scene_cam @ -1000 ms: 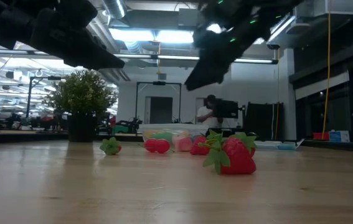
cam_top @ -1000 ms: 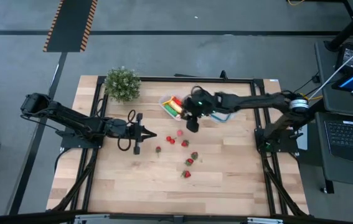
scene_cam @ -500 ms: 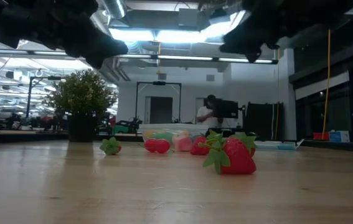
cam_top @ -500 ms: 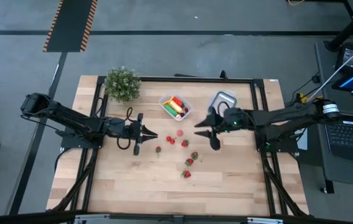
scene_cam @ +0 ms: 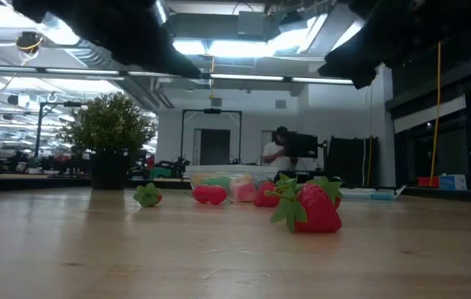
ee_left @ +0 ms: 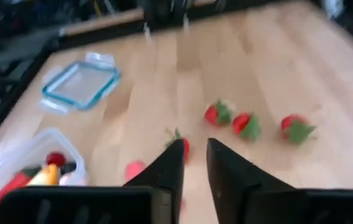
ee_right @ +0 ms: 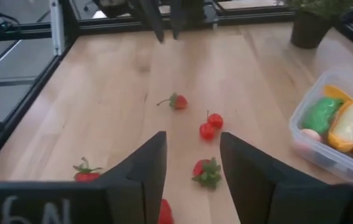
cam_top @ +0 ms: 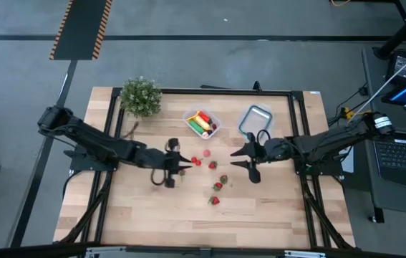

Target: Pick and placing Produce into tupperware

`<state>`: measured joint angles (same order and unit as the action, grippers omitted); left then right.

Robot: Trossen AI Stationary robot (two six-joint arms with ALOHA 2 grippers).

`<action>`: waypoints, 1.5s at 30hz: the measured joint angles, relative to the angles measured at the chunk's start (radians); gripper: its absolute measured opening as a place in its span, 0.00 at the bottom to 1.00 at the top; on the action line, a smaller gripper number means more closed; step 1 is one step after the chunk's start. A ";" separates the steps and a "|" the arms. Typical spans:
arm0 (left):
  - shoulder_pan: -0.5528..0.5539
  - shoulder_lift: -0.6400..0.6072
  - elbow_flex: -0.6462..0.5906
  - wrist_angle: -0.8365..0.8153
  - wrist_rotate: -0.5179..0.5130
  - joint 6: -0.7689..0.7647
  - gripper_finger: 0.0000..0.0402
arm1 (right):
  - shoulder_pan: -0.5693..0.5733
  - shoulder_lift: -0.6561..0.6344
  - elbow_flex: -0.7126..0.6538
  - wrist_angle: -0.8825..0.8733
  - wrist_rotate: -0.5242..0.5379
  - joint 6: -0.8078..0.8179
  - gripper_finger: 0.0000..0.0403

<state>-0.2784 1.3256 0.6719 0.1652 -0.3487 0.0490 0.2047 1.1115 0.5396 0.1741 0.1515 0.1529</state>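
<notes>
At the left of the light wooden table (cam_top: 152, 215), the left arm reaches inward, and the left gripper (cam_top: 181, 169) hangs over the boards with its two dark fingers (ee_left: 167, 171) parted by only a narrow gap and nothing between them. A small red toy strawberry with a green leafy cap (cam_top: 182, 173) lies just beside its fingertips. Past the tips, toward the other arm, sit two red pieces close together (cam_top: 196, 161) and another red piece (cam_top: 212, 165). Three more strawberries (cam_top: 219, 186) trail off beyond these, toward the table's near edge.

Away from this gripper toward the far edge stands the small clear, colourless square container with rounded corners (cam_top: 203, 122). It already holds a yellow banana (ee_right: 347, 127), a green piece (ee_right: 319, 115) and red bits. A bushy green potted plant (cam_top: 140, 96) stands near the far left corner.

Further right, a clear blue-rimmed rounded rectangular lid (cam_top: 254, 119) lies flat just behind the right gripper (cam_top: 235, 158). This gripper hovers above the wood with its fingers (ee_right: 148, 165) partly open and empty, pointing at the red pieces, which lie a short way ahead of its tips.
</notes>
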 joint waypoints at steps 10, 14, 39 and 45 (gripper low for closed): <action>-0.050 0.215 0.245 -0.211 -0.035 0.046 0.41 | 0.056 -0.098 0.000 -0.058 0.058 -0.015 0.38; -0.059 0.214 0.279 -0.287 -0.039 0.058 0.46 | 0.093 -0.135 0.000 -0.086 0.058 0.032 0.38; -0.081 0.245 0.329 -0.665 0.055 0.254 0.45 | 0.187 -0.146 0.000 -0.065 0.069 0.108 0.38; -0.081 0.337 0.329 -0.699 0.063 0.407 0.40 | 0.187 -0.145 0.000 -0.063 0.069 0.107 0.38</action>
<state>-0.3595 1.6621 1.0008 -0.5343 -0.2859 0.4558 0.3916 0.9661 0.5400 0.1112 0.2203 0.2604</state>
